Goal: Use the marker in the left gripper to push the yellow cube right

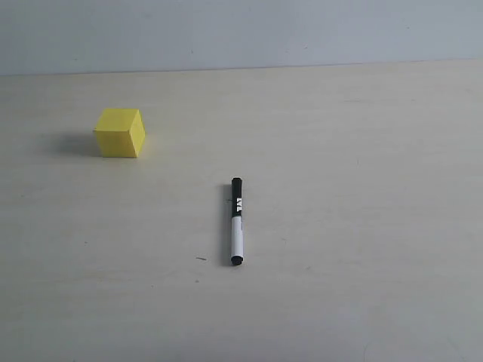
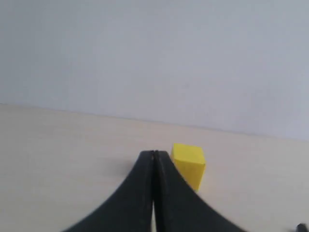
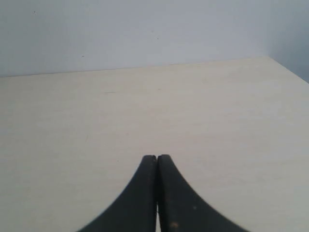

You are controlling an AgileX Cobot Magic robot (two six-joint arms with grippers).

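The yellow cube [image 1: 120,133] sits on the pale table at the left of the exterior view. The marker [image 1: 236,222] lies flat and loose near the table's middle, black cap toward the back, well apart from the cube. Neither arm shows in the exterior view. In the left wrist view my left gripper [image 2: 154,153] is shut with its fingertips pressed together and nothing between them; the yellow cube [image 2: 189,164] stands just beyond the tips, partly hidden by one finger. A dark tip of the marker [image 2: 302,227] shows at that view's corner. My right gripper [image 3: 157,157] is shut and empty over bare table.
A pale wooden table [image 1: 362,151] runs back to a light grey wall [image 1: 241,30]. In the right wrist view the table's far corner [image 3: 268,58] shows.
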